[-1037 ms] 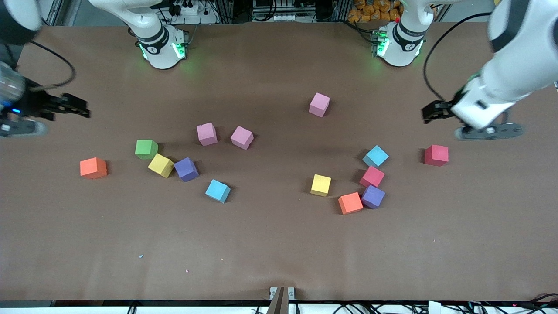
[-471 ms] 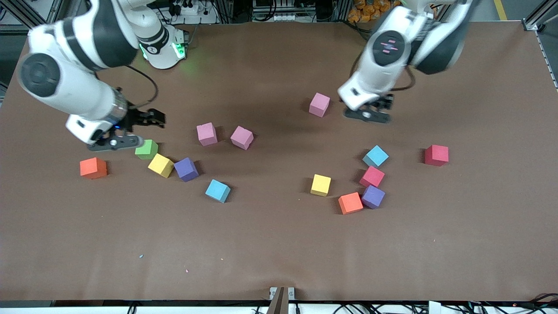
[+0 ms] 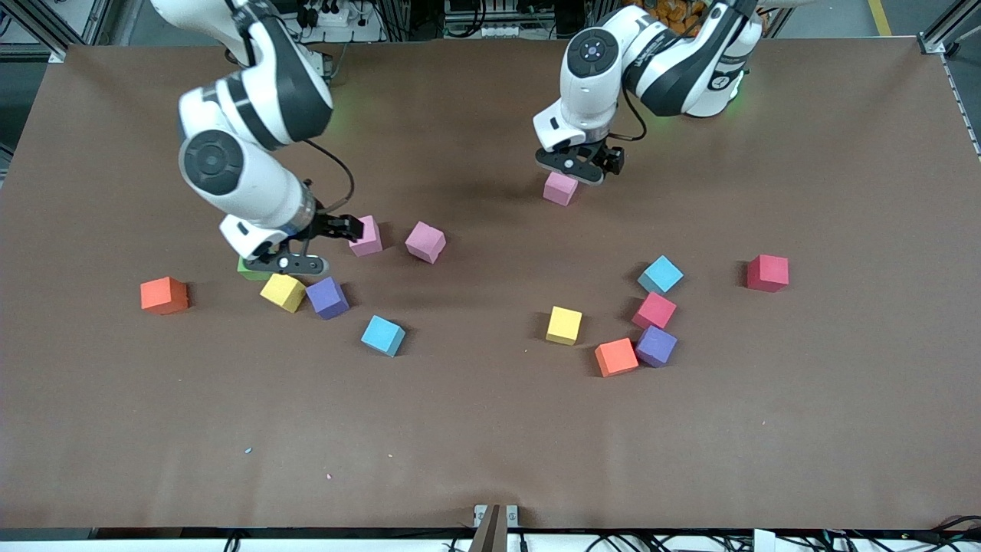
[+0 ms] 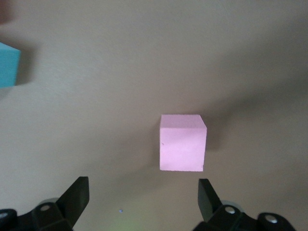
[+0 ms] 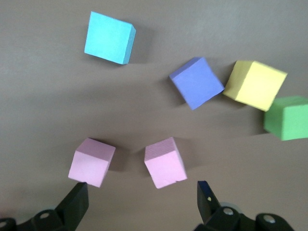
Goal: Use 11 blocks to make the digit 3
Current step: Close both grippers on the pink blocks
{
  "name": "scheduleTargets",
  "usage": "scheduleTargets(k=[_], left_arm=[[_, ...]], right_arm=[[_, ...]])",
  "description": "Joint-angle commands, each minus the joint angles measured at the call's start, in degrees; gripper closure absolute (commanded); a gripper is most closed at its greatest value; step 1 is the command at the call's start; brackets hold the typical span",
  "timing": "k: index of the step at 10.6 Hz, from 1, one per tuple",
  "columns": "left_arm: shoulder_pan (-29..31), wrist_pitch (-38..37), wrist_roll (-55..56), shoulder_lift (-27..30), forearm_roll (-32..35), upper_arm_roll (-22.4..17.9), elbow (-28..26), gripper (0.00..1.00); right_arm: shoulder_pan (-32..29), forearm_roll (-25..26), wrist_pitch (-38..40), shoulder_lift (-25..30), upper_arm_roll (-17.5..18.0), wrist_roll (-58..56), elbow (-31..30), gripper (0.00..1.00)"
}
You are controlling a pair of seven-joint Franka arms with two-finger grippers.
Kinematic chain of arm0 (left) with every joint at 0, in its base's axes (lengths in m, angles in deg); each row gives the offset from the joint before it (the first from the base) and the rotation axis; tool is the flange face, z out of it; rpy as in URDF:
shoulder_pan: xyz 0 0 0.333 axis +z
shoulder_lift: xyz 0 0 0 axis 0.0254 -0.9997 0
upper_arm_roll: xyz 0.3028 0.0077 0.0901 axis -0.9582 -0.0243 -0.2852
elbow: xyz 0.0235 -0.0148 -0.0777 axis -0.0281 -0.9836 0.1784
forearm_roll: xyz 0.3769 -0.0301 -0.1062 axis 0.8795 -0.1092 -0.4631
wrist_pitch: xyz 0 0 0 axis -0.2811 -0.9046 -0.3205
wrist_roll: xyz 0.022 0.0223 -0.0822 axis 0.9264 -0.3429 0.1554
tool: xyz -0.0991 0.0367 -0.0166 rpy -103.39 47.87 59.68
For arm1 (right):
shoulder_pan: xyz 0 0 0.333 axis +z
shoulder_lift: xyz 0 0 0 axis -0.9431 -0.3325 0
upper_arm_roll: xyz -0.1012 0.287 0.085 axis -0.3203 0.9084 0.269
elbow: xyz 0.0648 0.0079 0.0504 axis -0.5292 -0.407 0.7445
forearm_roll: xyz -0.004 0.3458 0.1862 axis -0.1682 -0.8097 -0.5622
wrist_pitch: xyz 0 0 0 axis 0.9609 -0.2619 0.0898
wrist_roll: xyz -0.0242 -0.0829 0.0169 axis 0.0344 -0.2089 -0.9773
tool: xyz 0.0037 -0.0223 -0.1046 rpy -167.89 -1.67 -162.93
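Observation:
The blocks lie scattered singly, and no digit 3 is in view. My left gripper point(image 3: 575, 170) hangs open well above a lone pink block point(image 3: 560, 188) point(image 4: 183, 142), which lies ahead of the fingertips, not between them. My right gripper point(image 3: 295, 266) is open and high over a cluster: two pink blocks point(image 5: 91, 161) point(image 5: 165, 162), yellow point(image 3: 283, 292), purple point(image 3: 327, 297) and light blue point(image 3: 382, 335). Toward the left arm's end lie yellow point(image 3: 564, 325), orange point(image 3: 616, 356), purple point(image 3: 656, 346), a pinkish-red block point(image 3: 654, 310), light blue point(image 3: 661, 274) and red point(image 3: 767, 272).
A green cube point(image 5: 287, 118) sits beside the yellow one, mostly hidden under the right gripper in the front view. A single orange block point(image 3: 164, 295) lies toward the right arm's end. The brown table point(image 3: 490, 445) has wide bare space nearer the front camera.
Both arms have swung in from the table's ends. The left gripper has come over the lone pink block, the right gripper over the green and pink cluster. No block has moved.

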Motion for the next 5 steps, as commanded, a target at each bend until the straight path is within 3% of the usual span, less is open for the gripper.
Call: scheduleTargets(k=[1, 5], left_arm=[[0.62, 7.95, -0.39, -1.51, -0.51, 1.4, -3.4, 0.0], [0.88, 14.05, 0.14, -6.51, -0.33, 1.31, -5.35, 0.0]], right_arm=[[2.65, -2.85, -3.97, -2.34, -0.47, 12.04, -1.86, 0.0], [9.86, -3.12, -13.1, -9.19, -0.47, 32.02, -1.69, 0.0]])
